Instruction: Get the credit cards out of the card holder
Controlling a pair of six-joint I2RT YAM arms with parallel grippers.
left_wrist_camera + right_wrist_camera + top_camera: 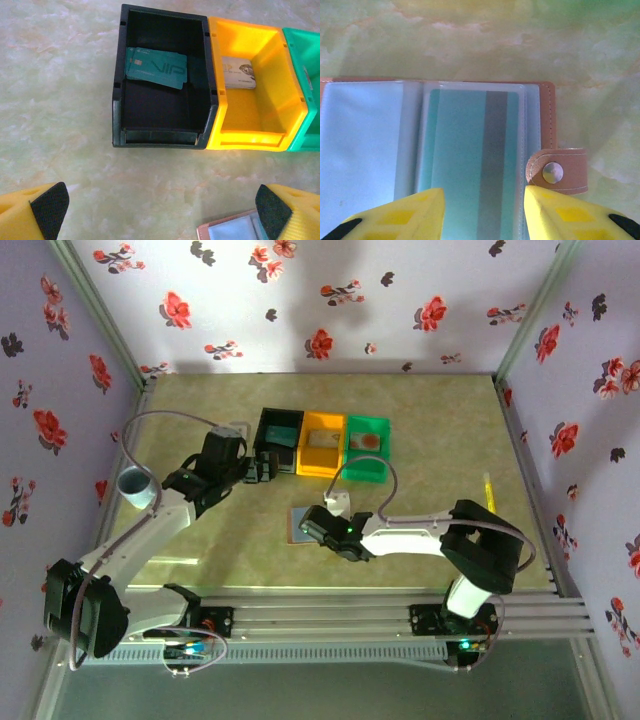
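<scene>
The left bin [160, 137], middle bin [250, 140] and right bin [299, 65] stand side by side on the worktop [440, 410], holding card 1 [156, 67], card 2 [239, 73] and card 3 [368, 440] in that order. In front of them the card holder [298, 522] lies open, card 4 [475, 150] in the pocket next to its clasp tab [557, 172], the right claw [482, 192] above it.

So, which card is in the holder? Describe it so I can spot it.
On the table, in front of the row of three bins, the card holder lies open under the right gripper. The card sits in its clear sleeve beside the clasp tab: teal, with a grey stripe down it.
</scene>
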